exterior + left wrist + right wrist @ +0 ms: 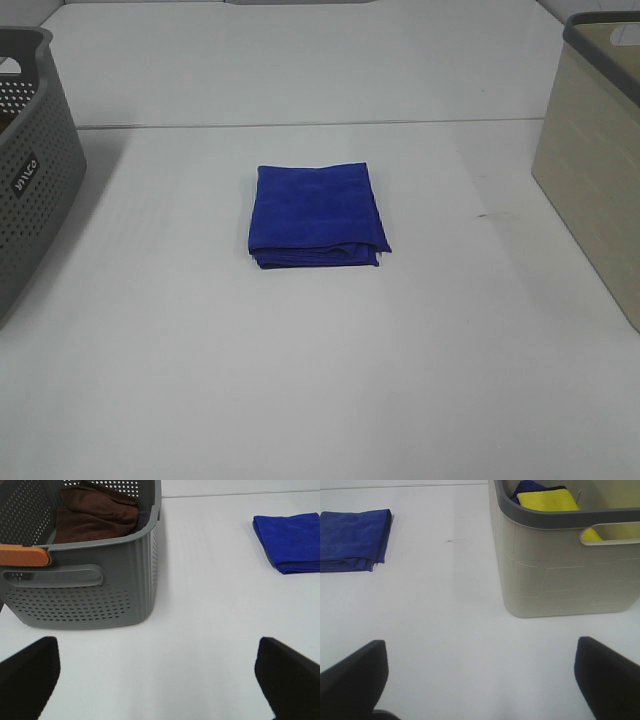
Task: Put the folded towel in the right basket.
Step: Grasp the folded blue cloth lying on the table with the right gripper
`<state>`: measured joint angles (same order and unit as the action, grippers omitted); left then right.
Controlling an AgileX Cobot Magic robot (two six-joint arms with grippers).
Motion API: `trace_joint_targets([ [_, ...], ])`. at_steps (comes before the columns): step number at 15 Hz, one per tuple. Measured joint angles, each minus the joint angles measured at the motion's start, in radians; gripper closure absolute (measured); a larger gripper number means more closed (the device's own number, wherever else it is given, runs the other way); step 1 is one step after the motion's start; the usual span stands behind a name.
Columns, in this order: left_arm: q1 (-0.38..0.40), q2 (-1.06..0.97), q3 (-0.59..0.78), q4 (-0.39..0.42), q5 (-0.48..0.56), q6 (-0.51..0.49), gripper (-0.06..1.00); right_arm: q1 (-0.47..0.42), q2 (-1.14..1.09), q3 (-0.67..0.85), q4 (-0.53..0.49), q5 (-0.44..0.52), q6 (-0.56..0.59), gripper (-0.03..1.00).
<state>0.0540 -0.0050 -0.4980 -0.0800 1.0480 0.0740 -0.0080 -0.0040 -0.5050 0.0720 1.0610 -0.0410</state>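
A folded blue towel point(316, 214) lies flat in the middle of the white table; it also shows in the left wrist view point(290, 541) and the right wrist view point(353, 540). The right basket point(598, 170) is beige with a grey rim, at the table's right edge; in the right wrist view point(560, 560) it holds a yellow cloth point(549, 500) and a blue one. My left gripper point(157, 672) is open and empty, wide apart over bare table. My right gripper point(480, 672) is open and empty too. Neither arm shows in the exterior high view.
A grey perforated basket point(30, 170) stands at the left edge; in the left wrist view point(95, 580) it holds a brown towel point(95, 512) and has an orange handle grip point(22, 555). A seam crosses the table behind the blue towel.
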Motion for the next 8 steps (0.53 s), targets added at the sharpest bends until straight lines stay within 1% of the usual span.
trace_joint_targets([
  [8,0.0,0.0,0.0,0.0,0.0,0.0,-0.04,0.0,0.0,0.0,0.0,0.0,0.0,0.01],
])
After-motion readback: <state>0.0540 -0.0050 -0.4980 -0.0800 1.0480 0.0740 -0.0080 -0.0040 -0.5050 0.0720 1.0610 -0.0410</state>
